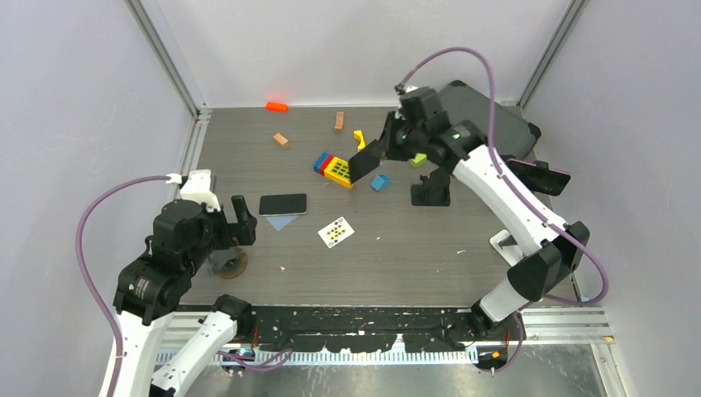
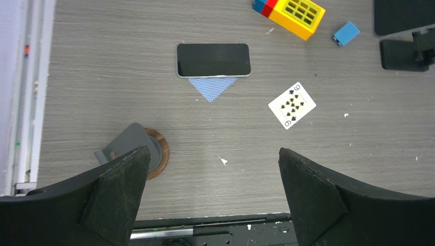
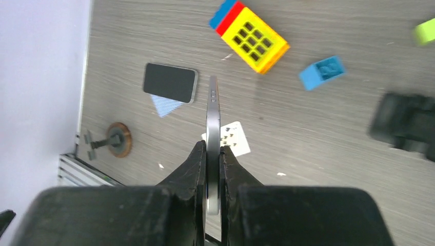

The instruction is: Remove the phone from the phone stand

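My right gripper is shut on a dark phone and holds it in the air, up and to the left of the black phone stand, which stands empty. In the right wrist view the phone shows edge-on between my fingers, with the stand blurred at the right. A second dark phone lies flat on a blue card; it also shows in the left wrist view. My left gripper is open and empty above the table's near left.
A yellow, red and blue block, a blue brick, a playing card and small wooden and orange blocks lie about. A round brown base with a grey clip sits by my left fingers. A dark case is back right.
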{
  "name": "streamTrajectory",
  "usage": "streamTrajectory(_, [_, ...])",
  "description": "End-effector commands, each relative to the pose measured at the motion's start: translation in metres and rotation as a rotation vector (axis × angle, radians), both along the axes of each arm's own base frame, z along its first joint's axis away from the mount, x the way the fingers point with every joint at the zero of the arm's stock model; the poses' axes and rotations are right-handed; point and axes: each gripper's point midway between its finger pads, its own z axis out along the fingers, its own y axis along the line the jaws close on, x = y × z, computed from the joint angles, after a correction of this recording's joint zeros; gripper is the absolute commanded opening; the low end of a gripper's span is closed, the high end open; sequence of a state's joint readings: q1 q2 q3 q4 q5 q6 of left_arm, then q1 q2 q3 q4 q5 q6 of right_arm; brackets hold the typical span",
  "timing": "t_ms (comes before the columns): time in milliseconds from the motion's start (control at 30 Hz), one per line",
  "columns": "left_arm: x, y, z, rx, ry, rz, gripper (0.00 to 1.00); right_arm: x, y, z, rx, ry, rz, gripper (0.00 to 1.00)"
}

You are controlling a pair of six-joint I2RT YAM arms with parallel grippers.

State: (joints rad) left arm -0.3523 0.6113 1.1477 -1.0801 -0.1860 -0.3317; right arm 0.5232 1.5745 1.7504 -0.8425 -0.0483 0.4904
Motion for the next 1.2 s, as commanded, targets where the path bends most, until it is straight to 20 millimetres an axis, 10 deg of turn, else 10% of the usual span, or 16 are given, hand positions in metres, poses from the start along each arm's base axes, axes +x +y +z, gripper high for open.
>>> streamTrajectory(0, [-0.005,0.020,0.015,0.034,-0.030,0.093,1.00,0.011,0.045,0.033,0.254,-0.116,-0.107,0.00])
streamTrajectory(333, [-0.012,0.040,0.012,0.098,-0.038,0.164,1.00,-0.032,0.189,-0.002,0.484,-0.077,-0.004,0.00])
streamTrajectory(633, [-0.009,0.032,0.013,0.083,-0.042,0.130,1.00,-0.052,0.266,-0.056,0.639,-0.003,-0.015,0.00])
streamTrajectory(1167, [-0.014,0.034,0.003,0.126,-0.043,0.103,1.00,-0.057,0.275,-0.154,0.633,0.104,-0.113,0.00])
